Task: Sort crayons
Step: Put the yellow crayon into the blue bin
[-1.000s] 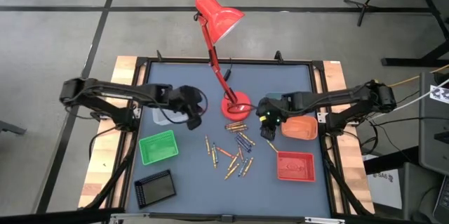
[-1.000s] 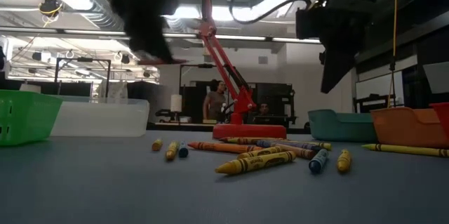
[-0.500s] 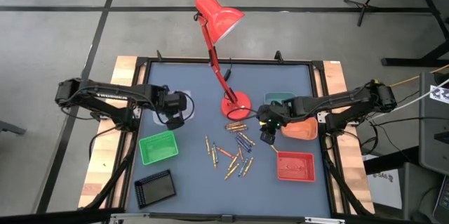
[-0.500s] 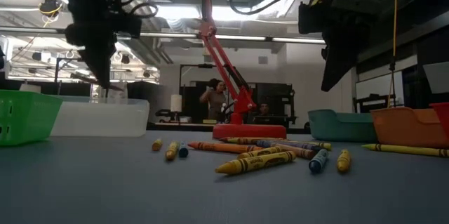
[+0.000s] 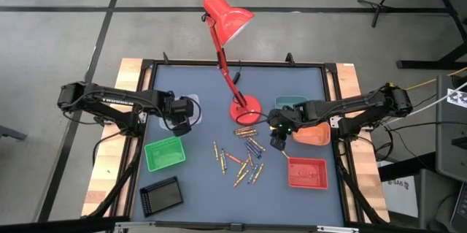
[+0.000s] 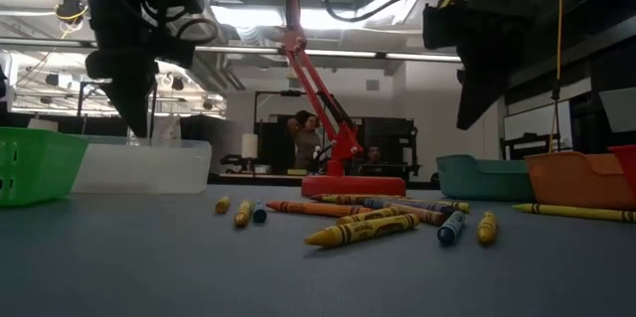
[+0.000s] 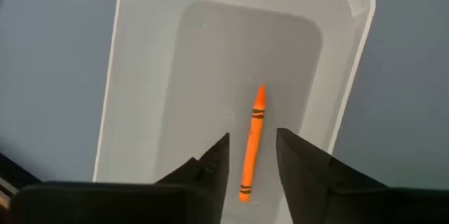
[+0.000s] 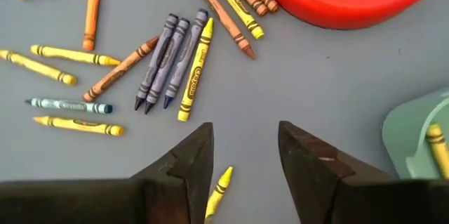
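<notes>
- The sorting was only just begun, I think. Most of the short thin crayons [image 5: 244,156] in orange, yellow, blue-purple and other colours were in a loose pile on the dark blue-grey table top [image 5: 197,196], in front of the red desk lamp [image 5: 232,58].
- Four small plastic trays had nothing in them that I could see: the green basket-like tray [image 5: 165,153], the red tray [image 5: 307,172], the orange tray [image 5: 314,134] and the black tray [image 5: 161,196].
- The clear plastic tray [image 7: 161,90] held one orange crayon [image 7: 252,143], so that one looked done.
- The teal plastic tray [image 8: 414,136] had one yellow crayon [image 8: 436,142] lying in it, so that one looked done too.
- About twenty crayons were left to sort, as far as I could count.
- The left gripper [image 7: 251,161] hung over the clear tray with its two dark fingers [image 7: 210,171] a little way apart, holding nothing. The orange crayon lay on the tray floor right under the gap between them, pointing the same way as the fingers.
- The right gripper [image 8: 245,161] hung over the table by the pile, with its fingers partly open and nothing held. A single yellow crayon [image 8: 218,192] lay on the table just under the gap, a bit nearer one finger. The three blue-purple crayons [image 8: 168,59] lay side by side farther off.
</notes>
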You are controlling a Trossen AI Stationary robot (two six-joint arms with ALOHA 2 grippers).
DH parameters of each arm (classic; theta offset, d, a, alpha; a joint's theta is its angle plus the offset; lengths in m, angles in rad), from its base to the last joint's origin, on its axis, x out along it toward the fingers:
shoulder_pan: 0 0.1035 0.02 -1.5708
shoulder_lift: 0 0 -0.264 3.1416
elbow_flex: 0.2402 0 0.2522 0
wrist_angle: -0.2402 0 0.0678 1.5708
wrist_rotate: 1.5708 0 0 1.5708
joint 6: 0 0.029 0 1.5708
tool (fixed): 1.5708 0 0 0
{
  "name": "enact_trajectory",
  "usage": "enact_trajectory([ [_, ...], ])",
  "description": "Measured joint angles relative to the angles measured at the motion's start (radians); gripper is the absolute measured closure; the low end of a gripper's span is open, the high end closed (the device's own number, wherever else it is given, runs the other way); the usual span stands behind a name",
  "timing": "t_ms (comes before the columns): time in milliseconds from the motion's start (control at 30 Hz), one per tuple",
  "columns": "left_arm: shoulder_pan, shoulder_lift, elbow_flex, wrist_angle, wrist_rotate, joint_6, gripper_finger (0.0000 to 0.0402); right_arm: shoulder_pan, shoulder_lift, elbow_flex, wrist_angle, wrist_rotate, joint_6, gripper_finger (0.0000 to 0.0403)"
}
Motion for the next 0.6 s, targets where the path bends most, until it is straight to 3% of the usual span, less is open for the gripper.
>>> enact_trajectory([
  [367, 0.0, 0.0, 0.0, 0.151, 0.001, -0.002, 0.0276, 0.0, 0.026, -0.001, -0.059, -0.001, 0.204, 0.0244],
  [600, 0.0, 0.0, 0.0, 0.18, 0.002, -0.002, 0.0285, 0.0, 0.103, -0.001, -0.081, -0.054, 0.212, 0.0244],
])
